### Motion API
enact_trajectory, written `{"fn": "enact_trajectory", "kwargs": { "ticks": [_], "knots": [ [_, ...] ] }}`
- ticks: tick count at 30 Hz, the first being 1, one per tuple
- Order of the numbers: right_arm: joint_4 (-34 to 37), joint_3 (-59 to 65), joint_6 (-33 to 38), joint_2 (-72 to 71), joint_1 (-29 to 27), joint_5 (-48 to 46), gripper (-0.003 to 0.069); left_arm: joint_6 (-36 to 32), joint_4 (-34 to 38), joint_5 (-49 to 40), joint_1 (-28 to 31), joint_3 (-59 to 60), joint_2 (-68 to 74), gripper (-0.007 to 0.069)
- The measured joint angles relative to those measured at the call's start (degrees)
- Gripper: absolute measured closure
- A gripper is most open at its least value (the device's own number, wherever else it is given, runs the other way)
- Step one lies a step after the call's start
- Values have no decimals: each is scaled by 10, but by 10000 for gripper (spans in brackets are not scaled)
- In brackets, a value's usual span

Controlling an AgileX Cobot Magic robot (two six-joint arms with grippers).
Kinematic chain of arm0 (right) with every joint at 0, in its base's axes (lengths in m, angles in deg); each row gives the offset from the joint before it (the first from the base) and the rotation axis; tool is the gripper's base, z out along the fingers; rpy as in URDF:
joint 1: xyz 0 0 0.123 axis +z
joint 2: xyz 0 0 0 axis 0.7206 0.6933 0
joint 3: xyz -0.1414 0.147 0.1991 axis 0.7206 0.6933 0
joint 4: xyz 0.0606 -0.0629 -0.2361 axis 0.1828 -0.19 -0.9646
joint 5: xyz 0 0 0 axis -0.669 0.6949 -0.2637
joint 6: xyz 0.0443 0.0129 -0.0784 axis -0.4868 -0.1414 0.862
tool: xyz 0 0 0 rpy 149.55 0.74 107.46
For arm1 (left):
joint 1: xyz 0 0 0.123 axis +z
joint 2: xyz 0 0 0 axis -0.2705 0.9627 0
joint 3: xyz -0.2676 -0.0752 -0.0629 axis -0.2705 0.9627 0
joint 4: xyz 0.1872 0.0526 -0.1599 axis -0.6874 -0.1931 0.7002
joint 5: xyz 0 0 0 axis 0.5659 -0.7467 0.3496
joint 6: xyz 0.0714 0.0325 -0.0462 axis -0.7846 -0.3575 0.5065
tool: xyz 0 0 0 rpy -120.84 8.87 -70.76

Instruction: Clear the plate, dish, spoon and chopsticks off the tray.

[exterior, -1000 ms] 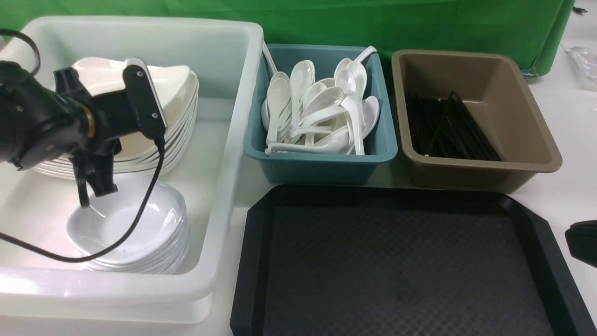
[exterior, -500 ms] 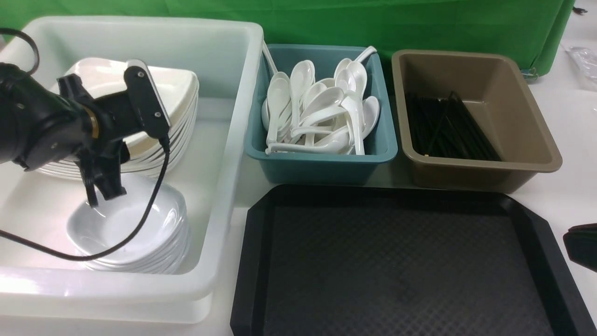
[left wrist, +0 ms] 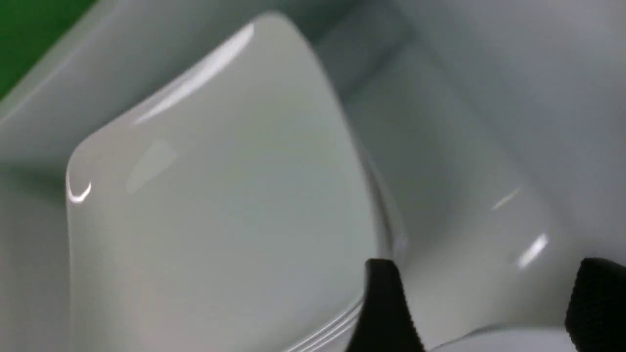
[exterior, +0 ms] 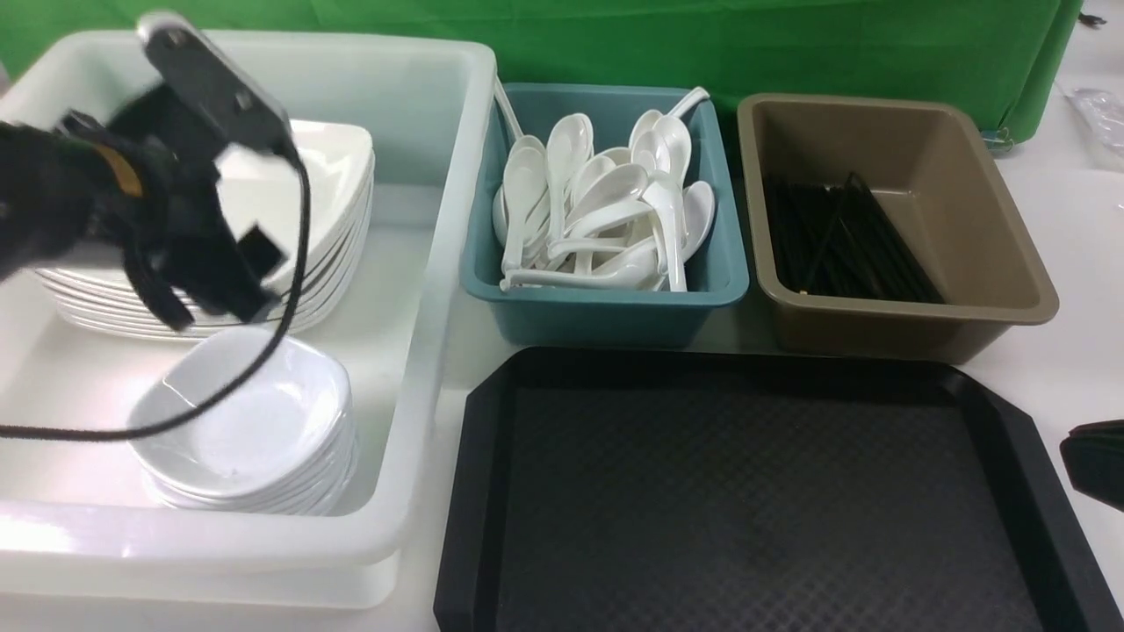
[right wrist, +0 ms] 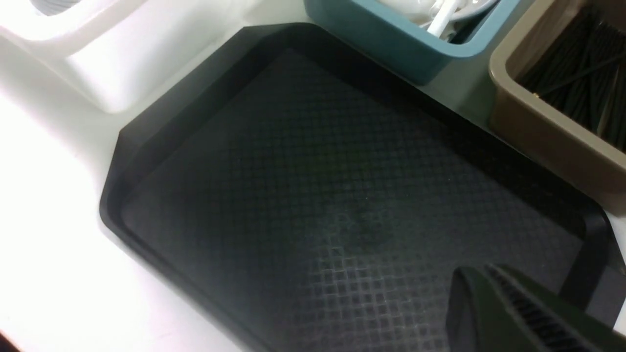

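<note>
The black tray (exterior: 755, 500) lies bare at the front. In the white tub, the dish (exterior: 246, 421) tops a stack of like dishes. Above it hangs my left gripper (exterior: 215, 309), open and holding nothing. The plate (exterior: 325, 175) tops a stack of plates behind. Through the left wrist camera, the open fingers (left wrist: 386, 308) frame the tub floor beside the plate stack (left wrist: 220, 195). Spoons (exterior: 606, 211) fill the teal bin, and chopsticks (exterior: 843, 246) lie in the brown bin. My right gripper (exterior: 1078, 452) is shut and empty at the tray's right edge, over the tray (right wrist: 318, 186) in its own view.
The white tub (exterior: 439, 263) stands on the left with a high wall next to the tray. The teal bin (exterior: 606, 307) and the brown bin (exterior: 904, 325) stand right behind the tray's far rim. A green cloth hangs at the back.
My left gripper has opened, let go of the dish's rim and risen up and back above the stacks. The right gripper has hardly moved.
</note>
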Motion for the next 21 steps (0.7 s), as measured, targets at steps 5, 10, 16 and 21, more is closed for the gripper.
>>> {"fn": "enact_trajectory", "kwargs": {
  "ticks": [5, 10, 16, 21],
  "knots": [
    [0, 0, 0, 0, 0, 2, 614, 10, 98, -38, -17, 10, -129, 498],
    [0, 0, -2, 0, 0, 2, 609, 9, 144, -35, -18, 73, -251, 606],
    [0, 0, -19, 0, 0, 2, 600, -113, 308, 33, -20, 237, -453, 617],
    [0, 0, -38, 0, 0, 2, 587, -160, 373, 90, -20, 320, -531, 615]
  ]
}}
